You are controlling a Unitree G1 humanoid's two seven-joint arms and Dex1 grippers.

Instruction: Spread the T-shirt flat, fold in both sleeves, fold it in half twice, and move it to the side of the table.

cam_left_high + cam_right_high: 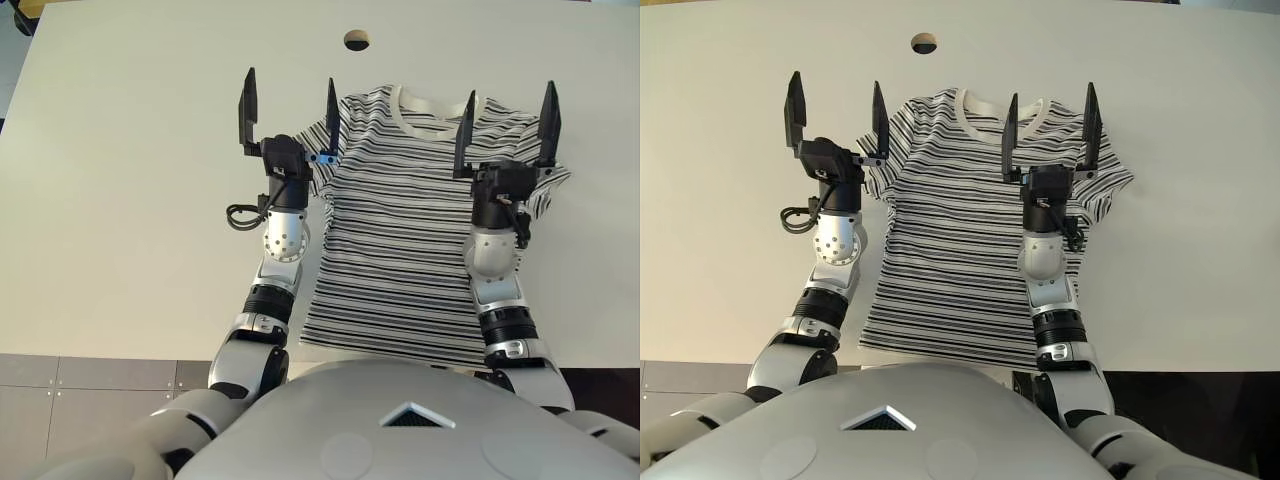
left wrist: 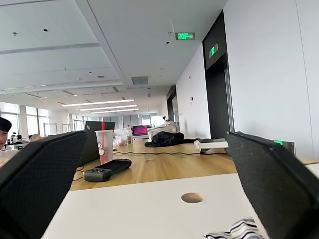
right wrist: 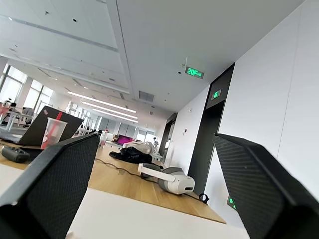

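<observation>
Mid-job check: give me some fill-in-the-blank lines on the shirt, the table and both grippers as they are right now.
1. The T-shirt lies spread on the table with its collar pointing ____ from the robot.
2. The left gripper and right gripper are both ____, holding nothing.
3. The T-shirt's pattern is ____.
4. Beyond the collar, the table has a round ____.

Missing words: away; open; striped; hole.
</observation>
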